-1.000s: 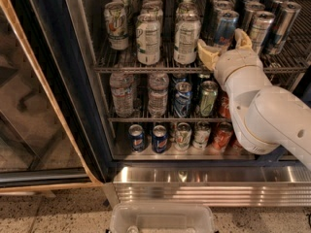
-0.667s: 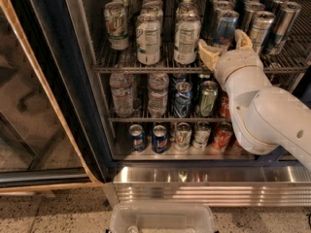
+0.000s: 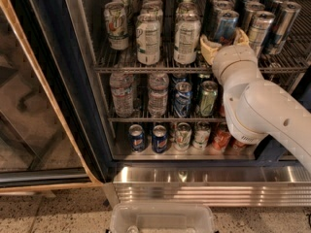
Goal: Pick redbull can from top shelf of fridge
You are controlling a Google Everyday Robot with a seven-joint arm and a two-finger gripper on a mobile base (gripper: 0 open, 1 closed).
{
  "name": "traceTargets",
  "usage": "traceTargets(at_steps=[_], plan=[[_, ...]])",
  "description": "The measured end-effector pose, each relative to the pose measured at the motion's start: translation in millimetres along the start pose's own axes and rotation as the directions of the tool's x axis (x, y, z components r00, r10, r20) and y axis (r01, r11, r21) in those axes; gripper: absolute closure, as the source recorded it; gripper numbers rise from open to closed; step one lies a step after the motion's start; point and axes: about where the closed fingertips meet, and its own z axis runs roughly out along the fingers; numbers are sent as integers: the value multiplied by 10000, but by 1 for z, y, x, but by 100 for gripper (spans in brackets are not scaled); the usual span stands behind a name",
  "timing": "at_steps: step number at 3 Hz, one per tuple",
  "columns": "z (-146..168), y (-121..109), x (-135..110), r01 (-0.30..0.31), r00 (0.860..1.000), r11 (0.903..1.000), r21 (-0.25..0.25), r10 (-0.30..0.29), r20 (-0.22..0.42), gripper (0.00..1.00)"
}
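Because the tall, slim, blue-and-silver aluminium redbull can (image 3: 226, 24) stands at the front of the silver wire-rack top counter (image 3: 146, 68), right of centre in the large dark-framed, glass-door fridge (image 3: 51, 81), it is open to a frontal approach. The robot's cream-tipped pincer (image 3: 224, 42) is at the lower body of the redbull can. It cannot be told whether it is clamped on the can or only placed about it.

Expected handling:
- The wall is thin, so it is stiff along its length but likely to dent under a hard squeeze.
- The weight is moderate if the can is full.
- The smooth, chilled metal is probably slippery.

Take hold across the mid-body, below the silver lid, and keep the can upright. Greyer slim cans (image 3: 260, 28) stand just beside it on the right, and a wider white-labelled can (image 3: 187, 38) stands near on the left. A straight outward withdrawal should avoid toppling them.
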Motion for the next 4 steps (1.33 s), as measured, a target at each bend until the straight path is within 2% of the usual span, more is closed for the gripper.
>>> traceTargets(at_steps=[2, 3, 4], plan=[[4, -2, 3, 22, 10000, 9999, 130, -21, -79, 43], [5, -4, 4, 43, 9999, 9997, 260, -39, -166, 56], [5, -4, 4, 43, 9998, 9996, 265, -39, -169, 81]])
